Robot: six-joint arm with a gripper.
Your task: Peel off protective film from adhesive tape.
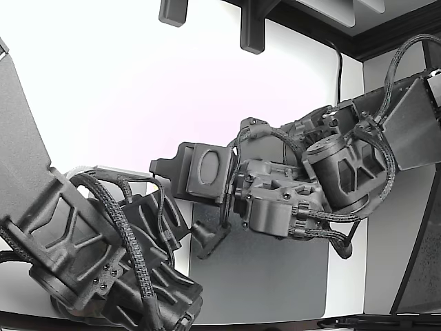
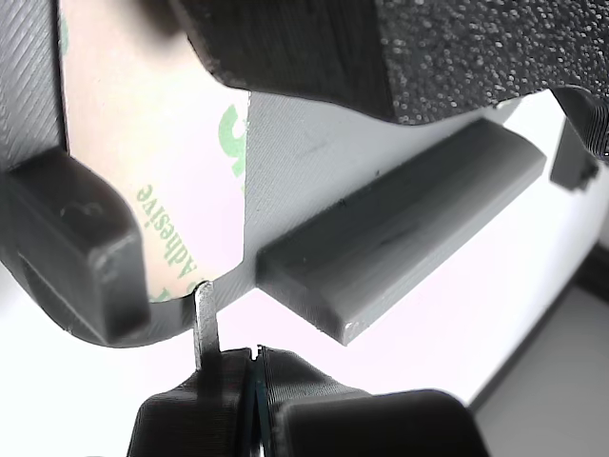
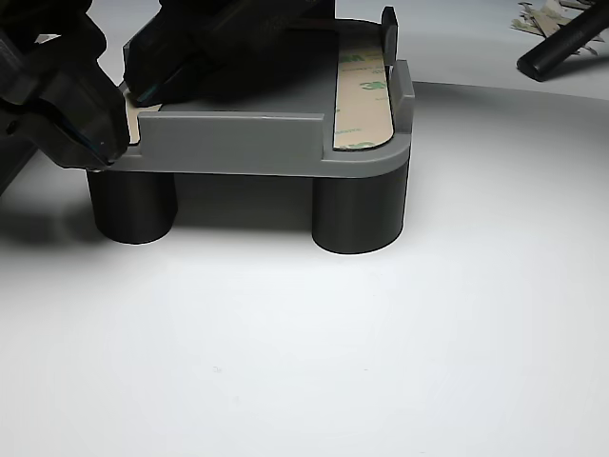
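No film pinched in the closed gripper (image 2: 253, 367), tape (image 2: 152, 181) just beyond.

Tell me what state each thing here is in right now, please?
Gripper: shut, no film between its fingers.
Film tab: flat at the strip's end, not pinched.
Near tape strip: film still on.
Far tape strip: film still on, lying flat.
Gray part: level on dark round legs.
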